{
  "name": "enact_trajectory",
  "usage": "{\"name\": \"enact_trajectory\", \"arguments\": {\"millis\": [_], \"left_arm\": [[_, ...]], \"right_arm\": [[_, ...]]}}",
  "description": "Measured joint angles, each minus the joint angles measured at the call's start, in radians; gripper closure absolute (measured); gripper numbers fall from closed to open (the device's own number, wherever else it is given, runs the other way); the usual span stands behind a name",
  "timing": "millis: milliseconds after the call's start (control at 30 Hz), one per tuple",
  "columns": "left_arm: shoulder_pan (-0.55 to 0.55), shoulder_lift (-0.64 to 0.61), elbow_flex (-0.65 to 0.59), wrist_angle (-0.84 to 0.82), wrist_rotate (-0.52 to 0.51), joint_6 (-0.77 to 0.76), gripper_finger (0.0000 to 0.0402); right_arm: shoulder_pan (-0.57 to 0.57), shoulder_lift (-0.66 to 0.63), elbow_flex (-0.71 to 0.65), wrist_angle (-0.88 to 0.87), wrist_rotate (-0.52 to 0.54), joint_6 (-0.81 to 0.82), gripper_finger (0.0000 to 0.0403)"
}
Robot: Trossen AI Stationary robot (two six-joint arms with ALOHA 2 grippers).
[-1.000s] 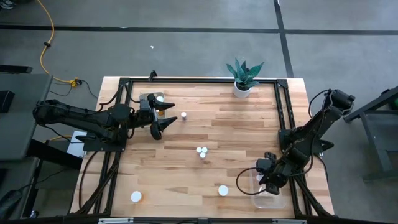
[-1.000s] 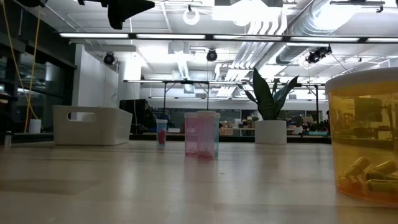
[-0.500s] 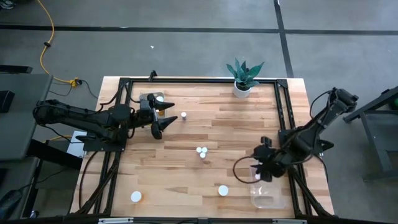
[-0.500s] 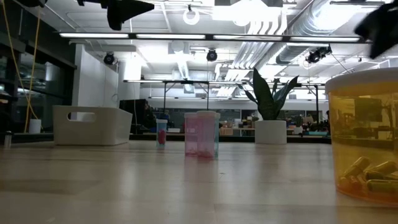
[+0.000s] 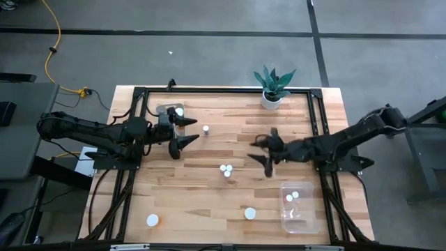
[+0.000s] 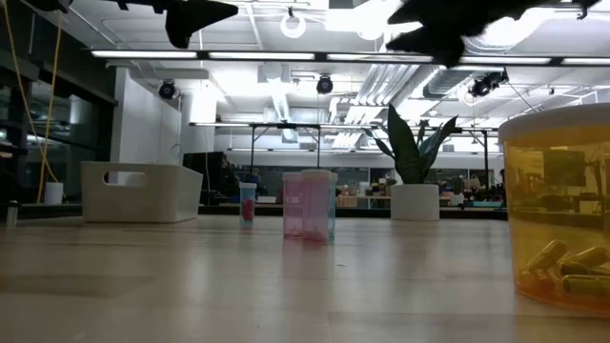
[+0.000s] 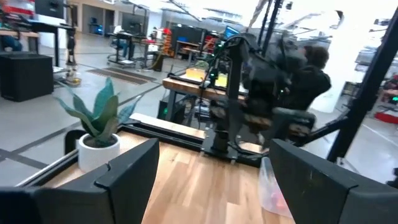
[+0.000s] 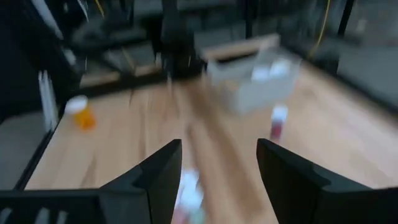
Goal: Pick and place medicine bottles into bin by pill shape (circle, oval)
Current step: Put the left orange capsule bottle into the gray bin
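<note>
Several white-capped medicine bottles stand upright on the wooden table: one (image 5: 206, 130) near my left gripper, three at mid table, one (image 5: 249, 213) near the front edge, and an orange one (image 5: 152, 220) at front left. Two caps (image 5: 292, 196) show in the clear bin (image 5: 301, 219), and one (image 5: 179, 111) in the white bin (image 5: 167, 110). My left gripper (image 5: 185, 132) is open and empty beside the white bin. My right gripper (image 5: 263, 153) is open and empty above the table, right of the three at mid table. In the right wrist view (image 8: 217, 180) its fingers frame blurred bottles (image 8: 186, 186).
A potted plant (image 5: 272, 88) stands at the far edge, and also shows in the left wrist view (image 7: 98, 127). A black frame (image 5: 315, 125) runs round the table. In the low view a large orange bottle (image 6: 558, 210) stands close at the right, and pink bottles (image 6: 307, 205) stand at mid table.
My right gripper has swung from over the clear bin at the near right toward the table's middle and far side, ending right of the mid-table trio. The bottles on the table have stayed where they were.
</note>
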Motion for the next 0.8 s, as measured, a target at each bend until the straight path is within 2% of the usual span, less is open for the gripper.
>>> {"name": "enact_trajectory", "arguments": {"millis": [167, 300, 533, 667, 800], "left_arm": [[0.0, 0.0, 0.0, 0.0, 0.04, -0.013, 0.0108], [0.0, 0.0, 0.0, 0.0, 0.045, -0.009, 0.0108], [-0.003, 0.0, 0.005, -0.021, 0.048, -0.05, 0.0108], [-0.071, 0.004, 0.111, -0.341, 0.068, -0.089, 0.0108], [-0.225, 0.062, 0.236, -0.697, 0.082, -0.145, 0.0108]], "right_arm": [[-0.097, 0.0, 0.017, 0.169, -0.072, -0.094, 0.0201], [-0.128, 0.0, 0.017, 0.198, -0.144, -0.095, 0.0201], [-0.129, 0.0, 0.017, 0.196, -0.161, -0.111, 0.0201], [-0.129, 0.0, 0.017, 0.194, -0.161, -0.101, 0.0201], [-0.129, 0.0, 0.017, 0.176, -0.161, -0.082, 0.0201]]}}
